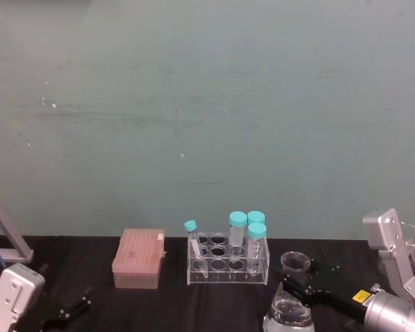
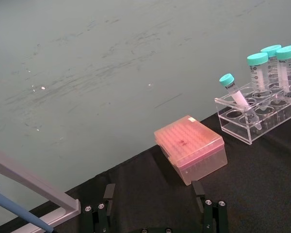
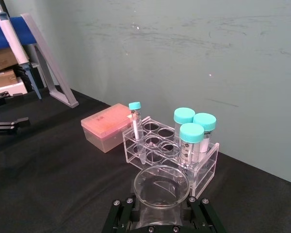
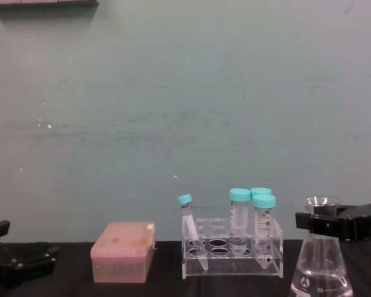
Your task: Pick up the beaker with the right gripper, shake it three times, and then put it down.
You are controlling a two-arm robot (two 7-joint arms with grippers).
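Left pincer (image 2: pixel 155 213) rests released, low at the tabletop's (image 4: pixel 167 288) left edge, partly cut off. The pink box (image 4: pixel 122 252) and tube rack (image 4: pixel 232 255) follow. Far right, the right pincer (image 4: pixel 321 224) clasps the beaker's (image 4: pixel 319 269) neck; its base is cropped.

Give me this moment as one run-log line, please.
right gripper: around beaker neck, beside tube rack | beaker: on table | left gripper: parked low left, open

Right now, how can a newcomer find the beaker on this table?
Start at the clear tube rack on the black table. Toward the robot's right stands the beaker, the right gripper at its neck. It alone is conical glass, without a teal cap.
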